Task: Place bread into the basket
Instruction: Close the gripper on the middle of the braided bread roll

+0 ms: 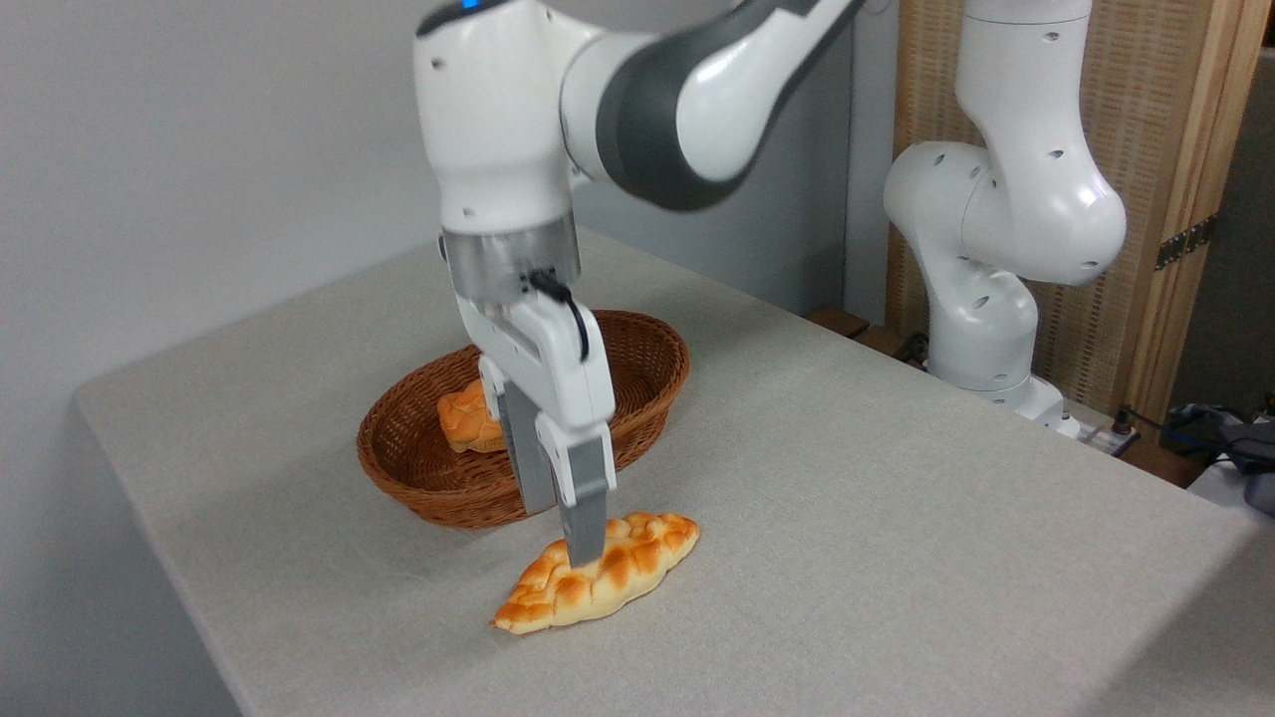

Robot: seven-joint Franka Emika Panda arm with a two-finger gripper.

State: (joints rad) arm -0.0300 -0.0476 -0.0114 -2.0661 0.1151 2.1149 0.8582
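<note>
**Gripper down over the loaf**

The bread (598, 576) lies on the grey table (896, 498), just in front of the basket (637, 373). The gripper (568, 533) straddles it, jaws spread either side. A small orange bun (466, 418) sits inside the basket.

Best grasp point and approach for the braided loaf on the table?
Grip the bread across its thick middle, coming straight down from above. It lies flat on the table with tapered pointed ends that would likely slip, and its long axis runs diagonally, so the fingers should straddle the short width. The gripper is already placed that way; whether it has closed is unclear.
</note>
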